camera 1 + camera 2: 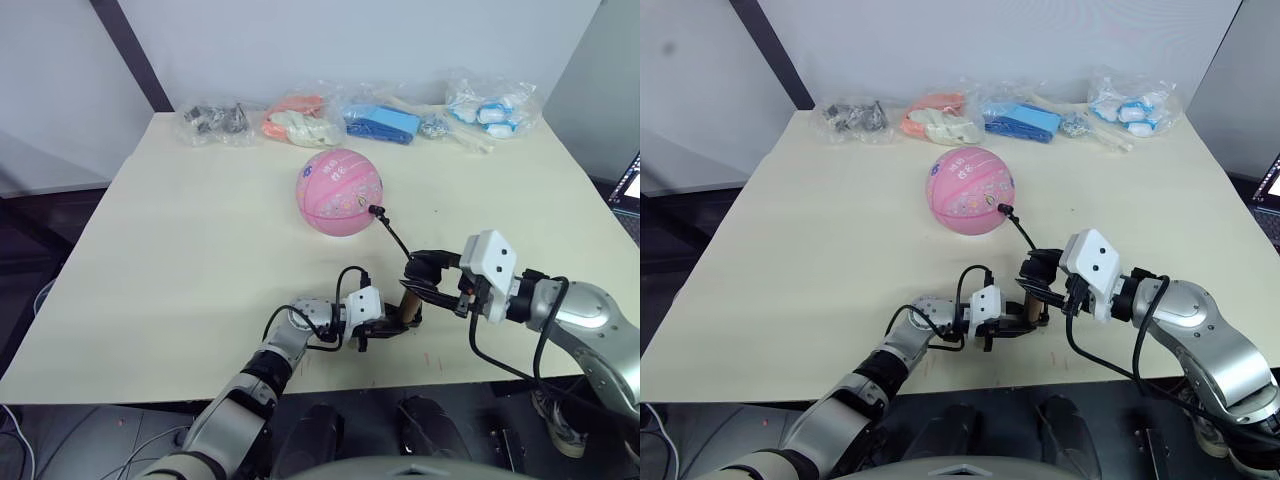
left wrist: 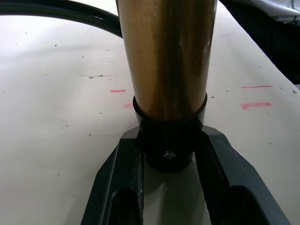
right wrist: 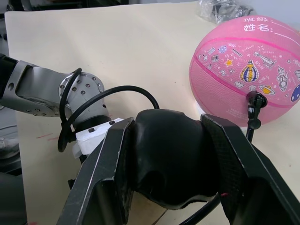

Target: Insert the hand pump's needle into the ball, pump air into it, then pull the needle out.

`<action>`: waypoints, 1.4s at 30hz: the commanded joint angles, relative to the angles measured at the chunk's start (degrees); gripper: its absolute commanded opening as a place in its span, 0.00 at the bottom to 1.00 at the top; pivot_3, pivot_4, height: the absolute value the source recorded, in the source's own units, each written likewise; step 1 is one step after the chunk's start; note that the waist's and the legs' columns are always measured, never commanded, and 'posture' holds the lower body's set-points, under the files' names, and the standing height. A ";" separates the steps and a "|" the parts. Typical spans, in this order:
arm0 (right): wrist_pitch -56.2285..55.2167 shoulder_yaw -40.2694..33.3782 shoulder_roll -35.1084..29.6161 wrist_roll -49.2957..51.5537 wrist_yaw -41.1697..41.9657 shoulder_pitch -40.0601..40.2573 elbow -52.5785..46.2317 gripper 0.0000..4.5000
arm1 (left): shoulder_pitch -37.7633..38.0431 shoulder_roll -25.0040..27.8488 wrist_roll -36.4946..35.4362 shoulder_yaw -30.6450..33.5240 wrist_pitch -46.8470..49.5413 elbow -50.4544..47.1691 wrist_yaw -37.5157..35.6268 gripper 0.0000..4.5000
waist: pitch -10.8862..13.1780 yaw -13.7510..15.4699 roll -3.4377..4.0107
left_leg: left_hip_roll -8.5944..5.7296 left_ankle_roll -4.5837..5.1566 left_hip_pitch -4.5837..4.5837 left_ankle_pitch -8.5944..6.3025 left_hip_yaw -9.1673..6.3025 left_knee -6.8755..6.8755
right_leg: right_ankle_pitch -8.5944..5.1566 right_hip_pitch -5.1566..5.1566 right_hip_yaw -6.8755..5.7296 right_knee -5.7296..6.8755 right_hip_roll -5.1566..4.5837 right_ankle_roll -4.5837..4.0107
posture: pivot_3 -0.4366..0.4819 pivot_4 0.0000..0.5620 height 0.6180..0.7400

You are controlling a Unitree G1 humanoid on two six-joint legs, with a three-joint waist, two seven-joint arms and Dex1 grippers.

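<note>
The pink ball [image 1: 340, 192] rests mid-table. The needle's black fitting [image 1: 377, 211] sits against the ball's near right side, and its pin is hidden. From it the thin black hose [image 1: 395, 238] runs down to the hand pump [image 1: 408, 303], which stands tilted near the table's front edge. My left gripper [image 1: 385, 325] is shut on the pump's black lower end cap [image 2: 168, 145], under the gold barrel [image 2: 168, 56]. My right gripper [image 1: 425, 270] is shut on the pump's black handle [image 3: 171, 164]. The right wrist view looks over the handle to the ball [image 3: 253, 70] and fitting [image 3: 255, 101].
Several plastic-bagged items line the table's far edge: grey parts [image 1: 215, 120], orange and white pieces [image 1: 295, 118], blue pieces [image 1: 385, 122], and white and blue pieces [image 1: 495, 105]. Red marks [image 2: 255, 105] dot the table beside the pump. The front edge [image 1: 330, 385] is close.
</note>
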 commanded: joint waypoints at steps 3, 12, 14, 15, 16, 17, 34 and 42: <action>6.62 -6.69 -2.14 9.08 1.76 -6.38 -1.92 0.40 | 2.11 1.98 2.85 -0.91 1.80 2.57 0.91 0.25 | 0.06 0.02 0.02 | 0.00 0.00 -0.04 0.00 -0.01 0.00 | 0.00 -0.02 -0.01 -0.01 0.00 -0.01 | 0.48 0.27 1.00; 13.08 -14.35 -6.89 18.73 2.40 -15.47 -1.21 0.40 | 2.58 2.24 2.40 -1.05 3.84 -1.02 0.23 0.25 | 0.19 -0.01 0.07 | 0.04 0.02 -0.10 -0.01 -0.02 -0.04 | 0.00 -0.07 -0.01 -0.04 -0.02 -0.01 | 0.48 0.27 1.00; 13.99 -15.88 -8.05 20.55 2.45 -17.02 -0.58 0.40 | 2.82 2.36 2.21 -1.05 4.57 -2.04 0.08 0.25 | 0.23 -0.03 0.07 | 0.05 0.02 -0.15 -0.01 -0.01 -0.04 | 0.00 -0.11 -0.01 -0.04 -0.02 -0.01 | 0.48 0.27 1.00; 14.49 -16.56 -8.42 21.67 2.30 -17.86 -0.23 0.40 | 2.86 2.43 2.12 -1.03 4.88 -2.39 0.00 0.25 | 0.23 -0.04 0.07 | 0.07 0.02 -0.19 -0.01 -0.01 -0.04 | 0.01 -0.16 -0.01 -0.04 -0.02 -0.01 | 0.48 0.27 1.00; 14.99 -17.23 -8.64 22.90 1.89 -18.69 0.13 0.40 | 2.88 2.50 2.09 -1.04 5.10 -2.67 -0.06 0.25 | 0.24 -0.06 0.07 | 0.07 0.02 -0.21 -0.01 -0.01 -0.04 | 0.01 -0.19 -0.01 -0.03 -0.02 -0.02 | 0.48 0.27 1.00; 15.47 -17.80 -8.89 24.02 1.52 -19.45 0.49 0.40 | 2.90 2.59 2.11 -1.08 5.23 -2.90 -0.12 0.25 | 0.26 -0.04 0.07 | 0.08 0.02 -0.21 -0.01 0.00 -0.04 | 0.01 -0.20 0.00 -0.03 -0.02 -0.02 | 0.48 0.27 1.00; 19.29 -22.28 -17.01 33.18 1.93 -30.05 8.08 0.40 | 2.94 2.91 2.22 -1.10 4.70 -2.52 0.04 0.25 | 0.48 -0.04 0.13 | 0.16 0.02 -0.44 -0.01 0.04 -0.03 | 0.01 -0.43 0.01 -0.02 -0.04 -0.02 | 0.48 0.27 1.00; 20.79 -22.55 -18.26 35.25 2.09 -32.77 9.54 0.40 | 2.95 2.67 2.45 -1.23 3.52 -0.81 0.45 0.25 | 0.54 0.34 0.19 | 0.08 -0.10 -1.08 0.07 0.06 0.07 | 0.05 -1.06 0.02 0.07 -0.11 -0.04 | 0.48 0.27 1.00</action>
